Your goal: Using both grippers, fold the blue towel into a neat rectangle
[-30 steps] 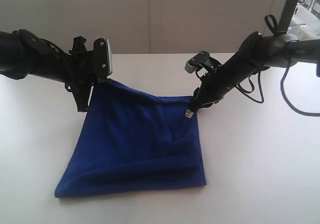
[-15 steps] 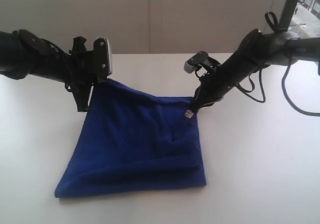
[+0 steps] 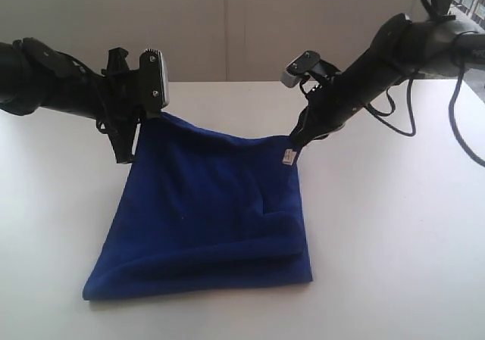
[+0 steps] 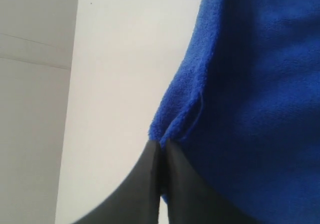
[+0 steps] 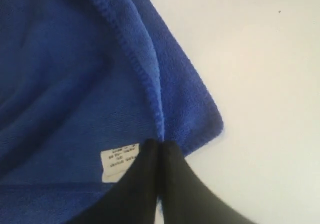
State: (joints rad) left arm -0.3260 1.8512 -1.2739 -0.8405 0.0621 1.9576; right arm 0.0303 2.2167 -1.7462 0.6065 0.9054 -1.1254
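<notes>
Now the left gripper (image 3: pixel 154 116) and right gripper (image 3: pixel 295 138) each clamp a raised corner of the blue towel (image 3: pixel 212 211) above the table (image 3: pixel 394 241), its other edge resting there, likely ready to carry both corners over together.

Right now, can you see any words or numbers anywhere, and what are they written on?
The white tag on the blue towel: a few lines of small print, too blurred to read.
No other words, numbers or signs show in any view.
</notes>
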